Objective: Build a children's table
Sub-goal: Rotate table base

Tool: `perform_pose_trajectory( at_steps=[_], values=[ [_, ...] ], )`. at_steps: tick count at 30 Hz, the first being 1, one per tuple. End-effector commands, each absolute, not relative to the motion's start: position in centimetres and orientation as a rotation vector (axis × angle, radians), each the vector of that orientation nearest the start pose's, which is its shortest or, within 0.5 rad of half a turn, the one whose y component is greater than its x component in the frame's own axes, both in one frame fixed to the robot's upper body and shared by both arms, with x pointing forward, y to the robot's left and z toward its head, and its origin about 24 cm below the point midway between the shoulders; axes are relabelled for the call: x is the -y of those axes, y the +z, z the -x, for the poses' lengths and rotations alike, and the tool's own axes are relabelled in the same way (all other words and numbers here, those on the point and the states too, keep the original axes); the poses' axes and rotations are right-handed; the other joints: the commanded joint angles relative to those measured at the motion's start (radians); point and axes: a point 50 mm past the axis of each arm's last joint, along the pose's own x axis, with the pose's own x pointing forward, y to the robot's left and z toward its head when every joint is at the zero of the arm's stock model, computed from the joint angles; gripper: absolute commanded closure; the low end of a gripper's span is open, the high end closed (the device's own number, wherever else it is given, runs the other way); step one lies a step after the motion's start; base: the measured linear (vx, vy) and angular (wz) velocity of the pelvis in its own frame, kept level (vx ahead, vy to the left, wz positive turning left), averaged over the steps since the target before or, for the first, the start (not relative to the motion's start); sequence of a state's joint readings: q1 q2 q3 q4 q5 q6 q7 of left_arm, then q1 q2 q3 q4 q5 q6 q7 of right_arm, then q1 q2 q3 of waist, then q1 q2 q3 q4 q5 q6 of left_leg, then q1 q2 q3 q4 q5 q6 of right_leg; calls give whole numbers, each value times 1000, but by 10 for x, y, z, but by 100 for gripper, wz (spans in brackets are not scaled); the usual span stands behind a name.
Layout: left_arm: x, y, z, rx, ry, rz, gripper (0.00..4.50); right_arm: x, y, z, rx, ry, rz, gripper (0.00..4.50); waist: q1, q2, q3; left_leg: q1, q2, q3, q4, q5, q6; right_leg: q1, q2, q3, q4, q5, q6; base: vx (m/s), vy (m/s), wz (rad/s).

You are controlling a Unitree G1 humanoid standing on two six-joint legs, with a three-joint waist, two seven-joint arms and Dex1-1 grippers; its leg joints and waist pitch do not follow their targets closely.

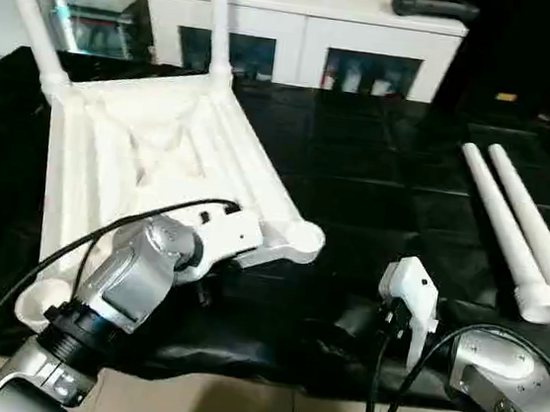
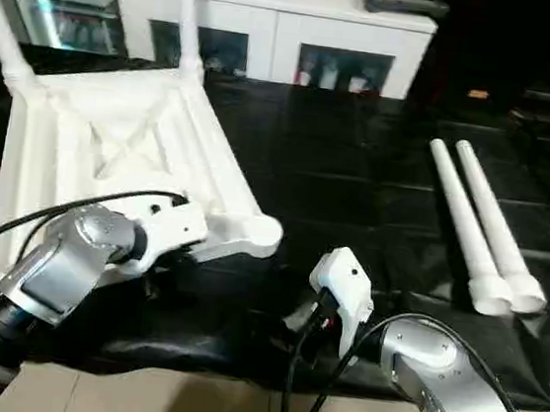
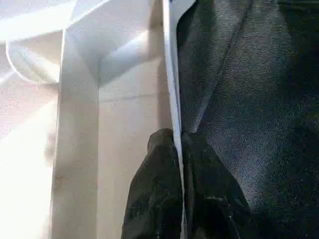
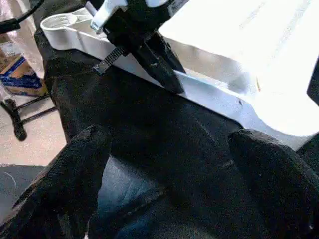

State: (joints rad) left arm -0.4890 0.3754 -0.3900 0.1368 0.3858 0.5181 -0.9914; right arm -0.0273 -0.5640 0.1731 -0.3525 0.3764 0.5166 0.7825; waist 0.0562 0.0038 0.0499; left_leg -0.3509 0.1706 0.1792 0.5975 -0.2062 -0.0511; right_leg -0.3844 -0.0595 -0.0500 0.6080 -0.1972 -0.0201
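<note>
Near edge of the table [image 1: 376, 193], black cover: left hand [image 4: 162, 69] clenched on the near rim of the tabletop [image 1: 152, 152], fingers [image 3: 169, 199] pinching the thin edge wall between them. Right hand [image 4: 164, 169] released, jaws wide, hovering at the near edge just right of the tabletop's near right corner socket [image 1: 303, 237], not touching anything. Tabletop lies upside down on the left half, ribs up, near sockets empty. Farther back two legs [image 1: 33, 14] stand upright in its far corners. Two loose legs [image 1: 511, 228] lie side by side on the right half, long axes running near to far, wide ends toward the near edge. They sit right of the right hand, so that arm looks nearer for the next pick
</note>
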Motion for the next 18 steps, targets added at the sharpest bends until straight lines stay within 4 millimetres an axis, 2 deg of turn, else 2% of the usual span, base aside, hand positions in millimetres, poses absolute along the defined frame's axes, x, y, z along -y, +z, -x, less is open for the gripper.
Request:
perform_pose_trajectory(
  at_steps=[1, 3, 5, 6, 7, 8, 10, 11, 12, 13, 14, 15, 16, 17, 18],
  values=[
    [-110, 58, -298, -540, -1099, -848, 449, 156, 80, -222, -325, 1009, 162, 30, 5, -5, -55, 2, 65, -31, -74, -168, 63, 34, -87, 53, -82, -203, -184, 0, 0, 0],
    [-111, 58, -301, -527, -1095, -874, 449, 157, 81, -224, -319, 989, 173, 30, 13, -6, -55, 1, 64, -28, -73, -141, 66, 36, -87, 53, -75, -138, -201, 0, 0, 0],
    [-111, 58, -305, -504, -1077, -895, 449, 157, 82, -225, -313, 980, 176, 30, 18, -6, -54, 2, 64, -27, -73, -141, 64, 37, -89, 53, -74, -139, -201, 0, 0, 0],
    [-112, 59, -309, -487, -1063, -896, 449, 157, 82, -226, -309, 977, 175, 30, 20, -5, -53, 2, 63, -27, -73, -147, 64, 36, -89, 53, -76, -151, -199, 0, 0, 0],
    [-112, 62, -312, -479, -1052, -846, 401, 156, 83, -226, -304, 976, 173, 30, 22, -8, -51, 3, 62, -26, -73, -167, 58, 36, -89, 53, -81, -188, -191, 0, 0, 0],
    [-111, 65, -313, -460, -1063, -816, 389, 156, 83, -227, -300, 974, 172, 30, 27, -7, -49, 8, 64, -26, -75, -191, 47, 33, -92, 54, -86, -236, -182, 0, 0, 0],
    [-110, 71, -314, -428, -1070, -776, 384, 156, 84, -227, -298, 973, 169, 30, 27, -9, -49, 5, 64, -28, -78, -200, 36, 35, -92, 54, -85, -267, -168, 0, 0, 0],
    [-110, 73, -314, -419, -1071, -768, 372, 156, 84, -227, -297, 973, 169, 30, 27, -9, -50, 4, 66, -29, -79, -196, 33, 35, -93, 54, -84, -260, -164, 0, 0, 0],
    [-109, 80, -312, -386, -1081, -723, 350, 156, 84, -227, -297, 972, 170, 30, 26, -15, -51, 4, 66, -29, -78, -192, 33, 35, -92, 54, -83, -255, -164, 0, 0, 0],
    [-109, 84, -311, -371, -1077, -701, 348, 156, 84, -227, -297, 973, 168, 30, 27, -12, -52, 3, 67, -29, -78, -177, 32, 36, -95, 54, -79, -228, -174, 0, 0, 0],
    [-109, 87, -310, -359, -1084, -689, 346, 156, 84, -226, -297, 975, 167, 30, 27, -16, -52, 3, 68, -28, -77, -164, 37, 36, -93, 54, -76, -196, -184, 0, 0, 0],
    [-109, 87, -310, -359, -1084, -689, 346, 156, 84, -226, -297, 975, 167, 30, 27, -15, -53, 2, 68, -28, -76, -156, 39, 37, -94, 54, -73, -181, -188, 0, 0, 0],
    [-109, 90, -308, -345, -1094, -678, 338, 156, 84, -226, -296, 976, 166, 30, 27, -15, -54, 1, 67, -27, -74, -136, 48, 38, -93, 54, -71, -152, -193, 0, 0, 0],
    [-108, 99, -308, -277, -1081, -662, 310, 156, 85, -225, -292, 975, 163, 30, 26, -13, -53, 0, 66, -27, -73, -125, 54, 38, -92, 54, -68, -134, -198, 0, 0, 0],
    [-107, 101, -308, -265, -1078, -659, 310, 156, 85, -225, -291, 975, 162, 30, 27, -13, -55, 0, 67, -27, -72, -122, 56, 39, -93, 53, -67, -125, -203, 0, 0, 0]
  ],
)
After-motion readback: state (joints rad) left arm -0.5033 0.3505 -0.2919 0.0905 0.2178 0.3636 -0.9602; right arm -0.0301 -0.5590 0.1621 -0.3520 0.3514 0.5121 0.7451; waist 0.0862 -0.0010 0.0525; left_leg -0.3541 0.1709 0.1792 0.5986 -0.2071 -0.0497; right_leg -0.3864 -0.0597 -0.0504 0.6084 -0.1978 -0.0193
